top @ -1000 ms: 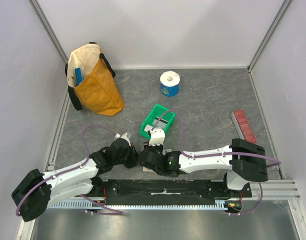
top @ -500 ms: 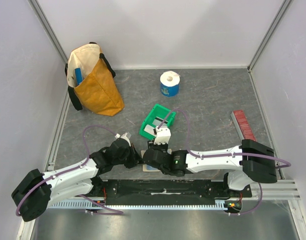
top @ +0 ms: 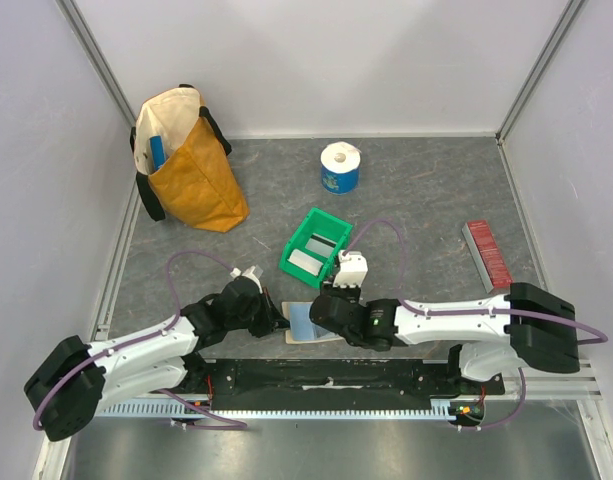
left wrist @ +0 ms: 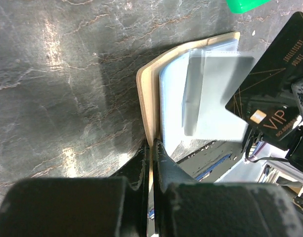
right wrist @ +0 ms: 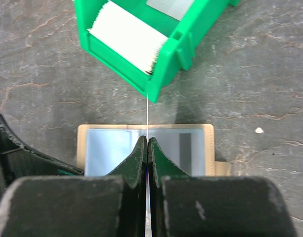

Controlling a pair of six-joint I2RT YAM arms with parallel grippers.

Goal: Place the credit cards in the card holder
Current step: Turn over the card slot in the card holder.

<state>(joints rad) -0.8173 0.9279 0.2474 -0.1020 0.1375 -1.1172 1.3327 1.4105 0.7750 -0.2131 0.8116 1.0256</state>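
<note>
The tan card holder lies open on the table, its clear pockets facing up. My left gripper is shut on the holder's left cover, pinching its edge. My right gripper hovers just above the holder's middle, shut on a dark credit card marked VIP. In the right wrist view that card shows edge-on as a thin line. White credit cards and a grey one lie in the green bin just beyond the holder.
A yellow bag stands at the back left. A blue and white paper roll stands at the back centre. A red ridged strip lies at the right, by the wall. The arms' base rail runs along the near edge.
My right arm has shifted a little to the right with the dark card, uncovering more of the open holder. The left arm has kept its hold and not moved.
</note>
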